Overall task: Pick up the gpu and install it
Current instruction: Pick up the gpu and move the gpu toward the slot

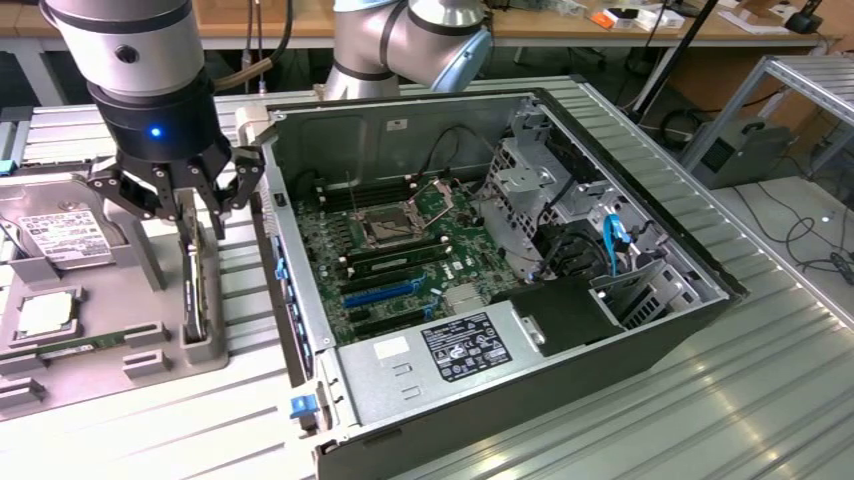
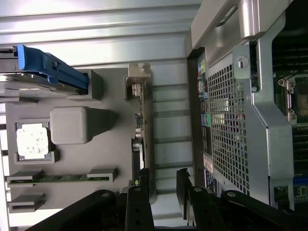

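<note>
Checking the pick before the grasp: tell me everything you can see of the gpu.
The gpu is a thin flat card, dark with a brownish board edge and a pale metal bracket at one end. It stands upright on its long edge in a grey holder on the parts tray, beside the open computer case. The open gripper hangs right above it; contact cannot be told.

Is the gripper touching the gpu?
Cannot tell. In the wrist view one finger of the gripper overlaps the end of the gpu, hiding any contact or gap.
</note>
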Tool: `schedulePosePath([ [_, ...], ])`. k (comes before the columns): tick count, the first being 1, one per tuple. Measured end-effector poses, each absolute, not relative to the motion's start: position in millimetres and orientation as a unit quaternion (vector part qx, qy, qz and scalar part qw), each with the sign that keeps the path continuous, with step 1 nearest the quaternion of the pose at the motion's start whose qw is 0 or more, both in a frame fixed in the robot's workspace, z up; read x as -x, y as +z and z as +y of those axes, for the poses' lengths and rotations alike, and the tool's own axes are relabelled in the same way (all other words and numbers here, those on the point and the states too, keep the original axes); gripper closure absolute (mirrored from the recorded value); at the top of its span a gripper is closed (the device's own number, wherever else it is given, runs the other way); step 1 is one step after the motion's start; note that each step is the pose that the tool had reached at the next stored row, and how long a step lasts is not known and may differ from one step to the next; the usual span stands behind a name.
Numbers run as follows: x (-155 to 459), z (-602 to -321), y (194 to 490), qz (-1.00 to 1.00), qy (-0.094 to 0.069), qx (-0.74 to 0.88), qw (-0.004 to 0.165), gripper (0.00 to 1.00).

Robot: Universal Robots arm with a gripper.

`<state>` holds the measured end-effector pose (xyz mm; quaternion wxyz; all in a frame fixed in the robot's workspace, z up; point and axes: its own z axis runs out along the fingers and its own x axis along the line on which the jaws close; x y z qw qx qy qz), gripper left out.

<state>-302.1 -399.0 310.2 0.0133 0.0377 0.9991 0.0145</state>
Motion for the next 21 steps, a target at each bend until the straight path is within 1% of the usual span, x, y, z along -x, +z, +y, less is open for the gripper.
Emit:
schedulePosePath([
  [21,302.1,-399.0,302.6,0.999,0.009,-0.038,0.014,0.64],
])
